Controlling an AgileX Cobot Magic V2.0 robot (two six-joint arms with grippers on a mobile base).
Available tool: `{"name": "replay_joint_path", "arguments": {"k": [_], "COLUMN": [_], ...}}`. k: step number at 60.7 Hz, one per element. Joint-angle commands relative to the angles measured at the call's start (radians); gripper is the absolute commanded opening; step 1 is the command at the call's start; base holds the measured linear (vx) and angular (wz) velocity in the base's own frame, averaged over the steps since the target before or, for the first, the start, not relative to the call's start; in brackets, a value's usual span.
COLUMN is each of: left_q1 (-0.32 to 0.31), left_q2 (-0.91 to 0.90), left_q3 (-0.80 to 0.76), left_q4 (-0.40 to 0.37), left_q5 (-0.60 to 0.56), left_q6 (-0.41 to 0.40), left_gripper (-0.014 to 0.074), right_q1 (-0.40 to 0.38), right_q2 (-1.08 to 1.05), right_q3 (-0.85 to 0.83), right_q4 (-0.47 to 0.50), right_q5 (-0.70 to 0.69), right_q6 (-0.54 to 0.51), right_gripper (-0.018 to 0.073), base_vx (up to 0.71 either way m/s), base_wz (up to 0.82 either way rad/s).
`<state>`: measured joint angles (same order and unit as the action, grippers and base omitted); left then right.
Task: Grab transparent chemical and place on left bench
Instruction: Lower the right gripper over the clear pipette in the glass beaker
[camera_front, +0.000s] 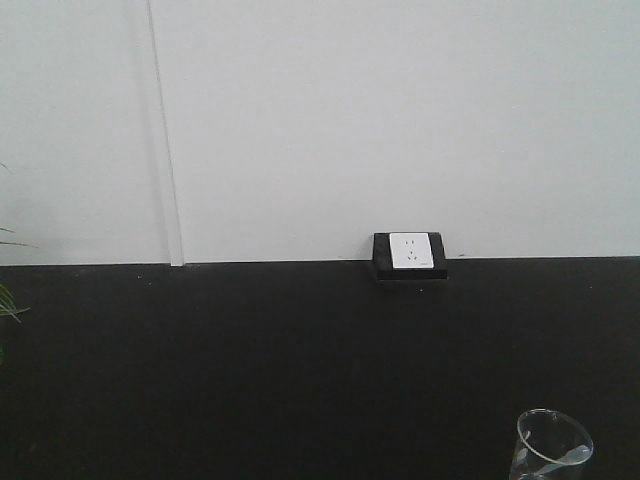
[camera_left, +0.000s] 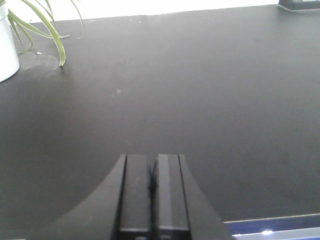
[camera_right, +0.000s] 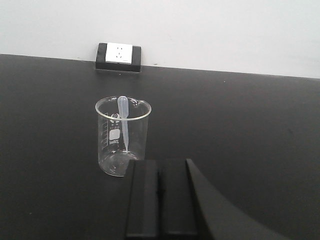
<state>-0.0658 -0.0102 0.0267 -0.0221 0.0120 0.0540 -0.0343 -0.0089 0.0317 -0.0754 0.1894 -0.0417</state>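
A clear glass beaker (camera_right: 122, 135) stands upright on the black bench (camera_right: 240, 125), with a plastic dropper (camera_right: 123, 120) leaning inside it. Its rim also shows at the bottom right of the front view (camera_front: 553, 446). My right gripper (camera_right: 159, 165) is shut and empty, just in front of and slightly right of the beaker, not touching it. My left gripper (camera_left: 152, 160) is shut and empty, over bare black bench (camera_left: 200, 100) with no beaker near it.
A white wall socket in a black frame (camera_front: 410, 253) sits where bench meets wall, also in the right wrist view (camera_right: 119, 55). A white plant pot (camera_left: 6, 47) with long green leaves (camera_left: 50, 30) stands at the far left. The bench's front edge (camera_left: 272, 220) shows near the left gripper.
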Motion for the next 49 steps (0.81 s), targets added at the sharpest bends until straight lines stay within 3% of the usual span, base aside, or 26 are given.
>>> {"name": "replay_joint_path", "arguments": {"k": [1, 49], "left_q1": [-0.002, -0.002], "left_q2": [-0.019, -0.019], "left_q3": [0.016, 0.016], "left_q4": [-0.001, -0.001], "left_q5": [-0.078, -0.078], "left_q6": [-0.008, -0.008], "left_gripper": [-0.0003, -0.0003], "right_q1": [-0.005, -0.006], "right_q2": [-0.014, -0.014], "right_q3": [0.006, 0.006], "right_q4": [-0.003, -0.023], "right_q5": [-0.085, -0.099], "right_q6": [0.001, -0.005], "right_gripper": [-0.0007, -0.0007], "base_vx": [0.00, 0.00], "base_wz": [0.00, 0.00]}}
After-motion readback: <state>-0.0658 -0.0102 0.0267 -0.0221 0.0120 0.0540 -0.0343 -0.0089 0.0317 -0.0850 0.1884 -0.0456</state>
